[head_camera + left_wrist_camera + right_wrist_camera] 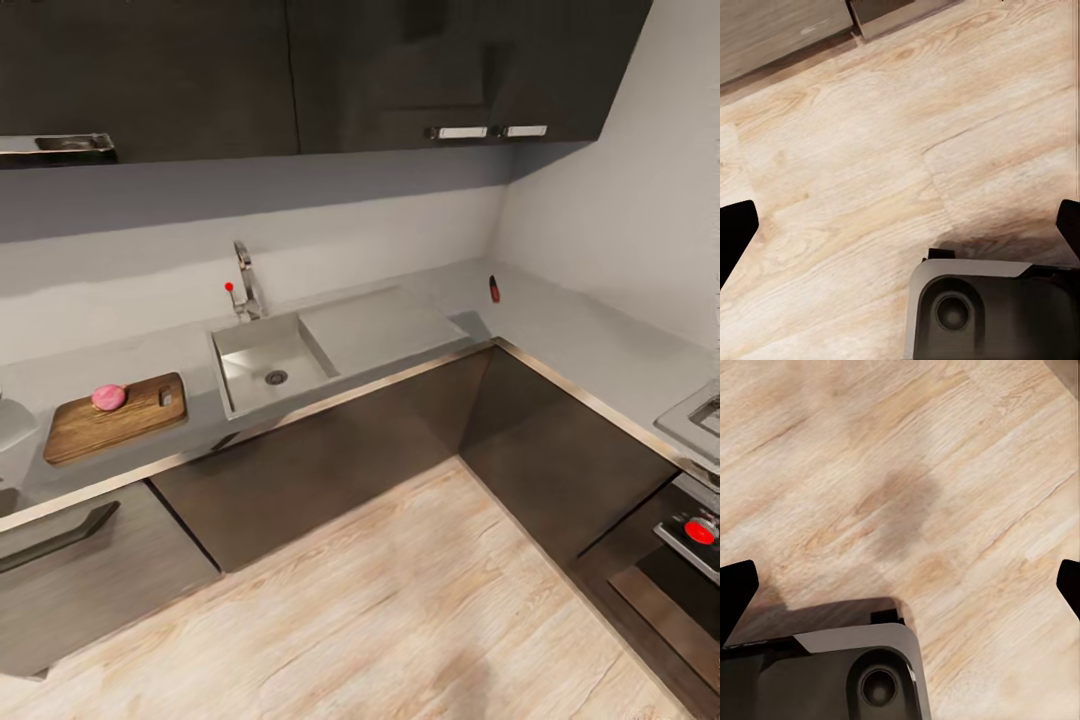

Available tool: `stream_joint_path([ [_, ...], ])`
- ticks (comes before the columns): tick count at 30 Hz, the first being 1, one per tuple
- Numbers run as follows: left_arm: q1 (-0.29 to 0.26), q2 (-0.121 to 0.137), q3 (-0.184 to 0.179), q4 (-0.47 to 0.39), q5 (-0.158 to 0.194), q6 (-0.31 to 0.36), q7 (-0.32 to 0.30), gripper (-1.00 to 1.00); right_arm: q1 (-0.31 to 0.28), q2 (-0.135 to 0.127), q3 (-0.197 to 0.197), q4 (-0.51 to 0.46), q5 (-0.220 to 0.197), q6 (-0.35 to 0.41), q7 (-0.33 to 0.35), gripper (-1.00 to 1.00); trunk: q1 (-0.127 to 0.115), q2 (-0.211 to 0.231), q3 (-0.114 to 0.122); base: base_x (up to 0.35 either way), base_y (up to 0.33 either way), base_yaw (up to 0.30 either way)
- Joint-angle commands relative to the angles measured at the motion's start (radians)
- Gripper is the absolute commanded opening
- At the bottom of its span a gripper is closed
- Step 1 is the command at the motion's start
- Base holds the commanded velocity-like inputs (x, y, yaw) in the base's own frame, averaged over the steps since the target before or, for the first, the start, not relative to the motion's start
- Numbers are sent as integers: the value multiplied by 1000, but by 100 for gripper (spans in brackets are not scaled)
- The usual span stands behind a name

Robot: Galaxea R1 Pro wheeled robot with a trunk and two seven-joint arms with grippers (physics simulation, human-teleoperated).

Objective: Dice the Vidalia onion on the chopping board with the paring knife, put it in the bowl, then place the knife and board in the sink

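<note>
Pink onion sitting on the chopping board by the tabletop's front edge, sink lying beside it, paring knife resting near the back corner, left jaws and right jaws hanging spread wide over the wooden floor.

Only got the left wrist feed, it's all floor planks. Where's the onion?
Observer: The Vidalia onion sits on the chopping board, left of the sink.
Operator: Knife?
Observer: The paring knife lies on the countertop near the far corner, right of the sink's draining panel.
Operator: Right gripper?
Observer: The right gripper is open over the wooden floor, holding nothing.
</note>
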Motion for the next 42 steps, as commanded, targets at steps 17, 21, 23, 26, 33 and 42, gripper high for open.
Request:
stream_joint_path([
  [17, 0, -5, -8, 16, 4, -3, 8, 100, 0, -1, 8, -1, -1, -1, -10, 100, 1, -2, 23, 0, 0, -121],
  [21, 0, -5, -8, 15, 5, -3, 8, 100, 0, -1, 8, -1, -1, -1, -10, 100, 1, -2, 29, 0, 0, -121],
  [23, 0, -5, -8, 15, 4, -3, 8, 100, 0, -1, 8, -1, -1, -1, -10, 100, 1, -2, 32, 0, 0, -121],
  [26, 0, -5, -9, 15, 5, -3, 8, 100, 0, -1, 8, -1, -1, -1, -10, 100, 1, -2, 36, 0, 0, -121],
  [33, 0, -6, -8, 16, 5, -3, 8, 100, 0, -1, 8, -1, -1, -1, -10, 100, 1, -2, 46, 0, 0, -121],
  [42, 0, -6, -8, 16, 5, -3, 8, 100, 0, -1, 8, -1, -1, -1, -10, 100, 1, -2, 59, 0, 0, -120],
])
